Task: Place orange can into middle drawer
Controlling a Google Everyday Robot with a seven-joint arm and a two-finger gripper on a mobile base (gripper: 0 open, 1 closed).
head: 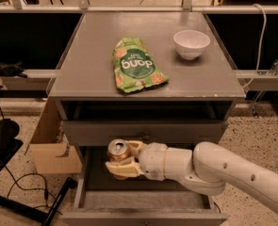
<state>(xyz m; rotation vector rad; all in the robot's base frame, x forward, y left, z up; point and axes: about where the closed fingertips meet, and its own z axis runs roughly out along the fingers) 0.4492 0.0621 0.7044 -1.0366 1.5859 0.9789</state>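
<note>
Fingers (122, 169) of the robot's cream two-finger gripper (120, 159) are clamped on the small coppery orange can (118, 149), one pale finger on each side of it. The can stands upright, silver top with pull tab facing up, held above the dark floor of the wide grey middle drawer (143, 200), which stands open. Just above it sits the shut upper grey drawer (176, 132). On the grey cabinet top (91, 55) lie a green snack bag (134, 65) and a white bowl (191, 43), apart. A cardboard box (53, 150) stands at the cabinet's left.
</note>
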